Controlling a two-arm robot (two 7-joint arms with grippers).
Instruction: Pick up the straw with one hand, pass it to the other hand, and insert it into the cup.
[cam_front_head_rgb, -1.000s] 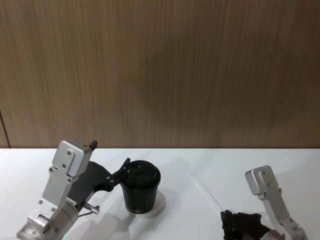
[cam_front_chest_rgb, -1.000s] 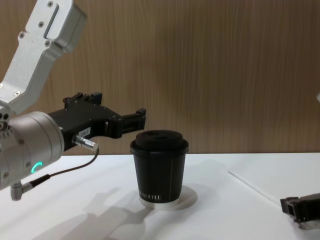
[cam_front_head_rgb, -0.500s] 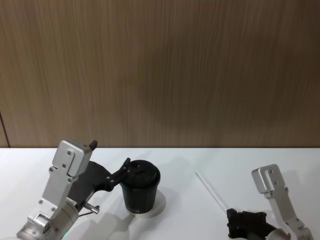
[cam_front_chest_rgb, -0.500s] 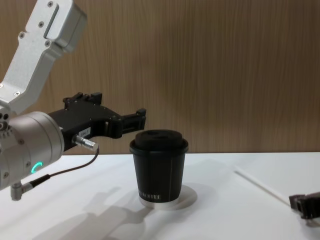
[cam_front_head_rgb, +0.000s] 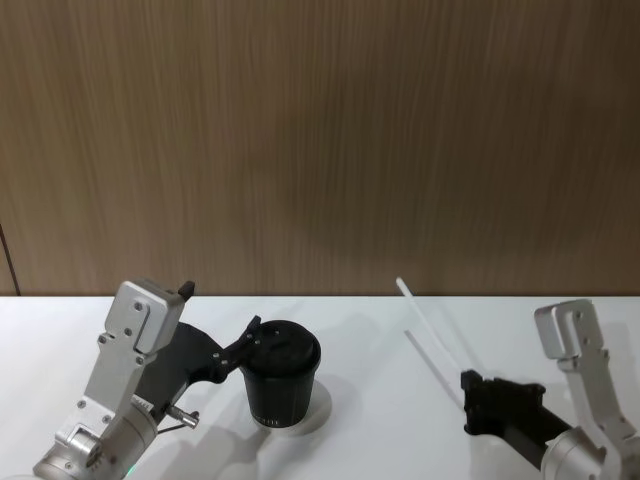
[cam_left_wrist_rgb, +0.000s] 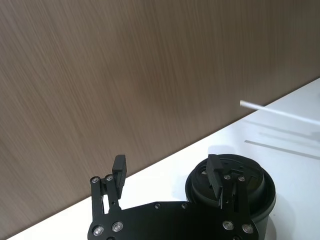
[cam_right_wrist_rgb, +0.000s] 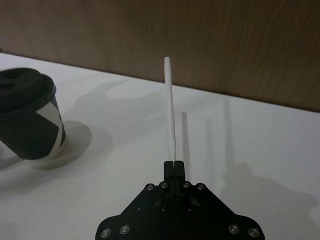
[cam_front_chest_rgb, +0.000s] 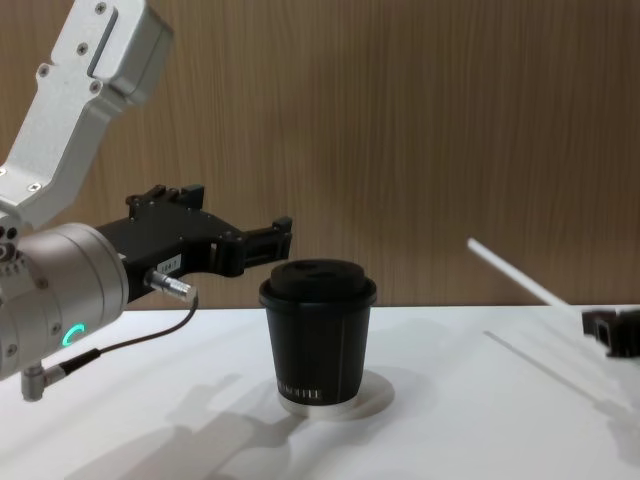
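Note:
The black lidded cup (cam_front_head_rgb: 283, 385) (cam_front_chest_rgb: 318, 335) (cam_right_wrist_rgb: 30, 120) (cam_left_wrist_rgb: 231, 184) stands upright on the white table. The thin white straw (cam_front_head_rgb: 420, 315) (cam_front_chest_rgb: 515, 273) (cam_right_wrist_rgb: 170, 110) (cam_left_wrist_rgb: 270, 108) is off the table, right of the cup, slanting up and away. My right gripper (cam_front_head_rgb: 472, 400) (cam_right_wrist_rgb: 174, 164) (cam_front_chest_rgb: 608, 331) is shut on its lower end. My left gripper (cam_front_head_rgb: 220, 312) (cam_front_chest_rgb: 232, 215) (cam_left_wrist_rgb: 167, 172), with a silver wrist and a green ring, hangs open at lid height just left of the cup. One of its fingers (cam_left_wrist_rgb: 216, 174) is beside the lid's rim.
A flat white disc (cam_front_head_rgb: 318, 410) (cam_front_chest_rgb: 375, 398) lies under the cup. A thin dark cable (cam_front_chest_rgb: 120, 345) hangs from the left wrist. A wooden wall (cam_front_head_rgb: 320, 150) closes off the back of the table. Bare table (cam_front_head_rgb: 380, 440) lies between cup and right gripper.
My right gripper has risen and shifted right with the straw, lifting it off the table so it now slants up in the air. The left arm and cup have not moved.

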